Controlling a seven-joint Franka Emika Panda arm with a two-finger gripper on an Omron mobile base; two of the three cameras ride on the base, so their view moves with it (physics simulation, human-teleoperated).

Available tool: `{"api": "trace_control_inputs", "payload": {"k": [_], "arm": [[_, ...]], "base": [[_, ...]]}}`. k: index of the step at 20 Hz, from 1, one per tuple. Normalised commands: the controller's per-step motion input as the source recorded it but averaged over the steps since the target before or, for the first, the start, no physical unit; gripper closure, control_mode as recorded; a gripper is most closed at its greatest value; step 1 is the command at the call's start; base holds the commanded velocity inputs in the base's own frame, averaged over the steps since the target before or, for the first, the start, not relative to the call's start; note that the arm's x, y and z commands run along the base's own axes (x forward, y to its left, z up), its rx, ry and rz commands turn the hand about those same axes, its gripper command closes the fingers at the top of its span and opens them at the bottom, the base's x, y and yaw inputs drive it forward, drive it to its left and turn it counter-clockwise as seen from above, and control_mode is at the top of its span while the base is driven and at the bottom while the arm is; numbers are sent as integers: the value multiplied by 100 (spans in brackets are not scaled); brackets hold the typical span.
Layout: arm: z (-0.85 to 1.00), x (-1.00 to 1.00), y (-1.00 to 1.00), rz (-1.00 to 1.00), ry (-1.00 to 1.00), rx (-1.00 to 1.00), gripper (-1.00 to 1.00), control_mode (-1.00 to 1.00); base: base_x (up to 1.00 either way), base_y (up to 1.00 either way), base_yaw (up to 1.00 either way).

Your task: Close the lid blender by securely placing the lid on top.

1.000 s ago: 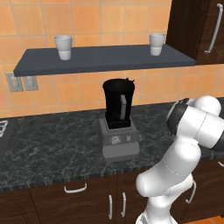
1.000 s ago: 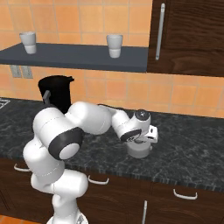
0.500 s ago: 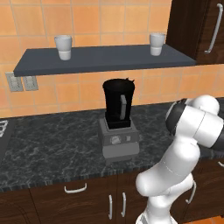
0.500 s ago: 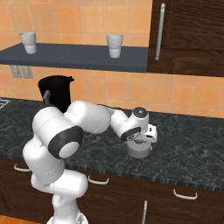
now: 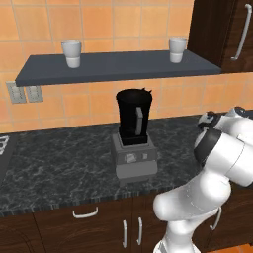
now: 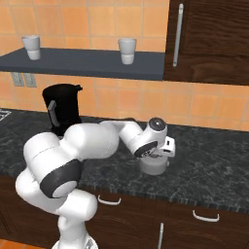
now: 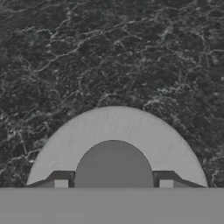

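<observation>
The blender stands at mid-counter, a tall black jar with an uncovered top on a boxy grey base with a round dial; it also appears at the left in the right base view. The lid, a pale grey disc with a darker round knob, lies flat on the dark counter well to the blender's right. My gripper points straight down onto it. In the hand view the lid sits directly below, and my gripper is shut on its centre knob, one fingertip on each side.
A dark shelf above the blender carries two white cups. A tall dark cabinet with a bar handle stands at the right. The black speckled counter stretches left; drawers with handles sit below its front edge.
</observation>
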Motion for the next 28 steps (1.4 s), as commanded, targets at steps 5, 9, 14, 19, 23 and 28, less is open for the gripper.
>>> {"api": "trace_control_inputs", "payload": {"k": [5,9,14,19,23,28], "arm": [[98,-23,15,3,0,-3,100,-100],[81,-24,34,1,-7,-5,100,-100],[94,-20,38,0,-9,-3,100,-100],[96,-17,37,0,-8,-1,100,-100],[93,-18,36,0,-8,0,100,-100],[99,-10,35,0,-9,0,100,-100]], "base": [[0,0,0],[0,0,0],[0,0,0],[0,0,0],[0,0,0],[0,0,0]]}}
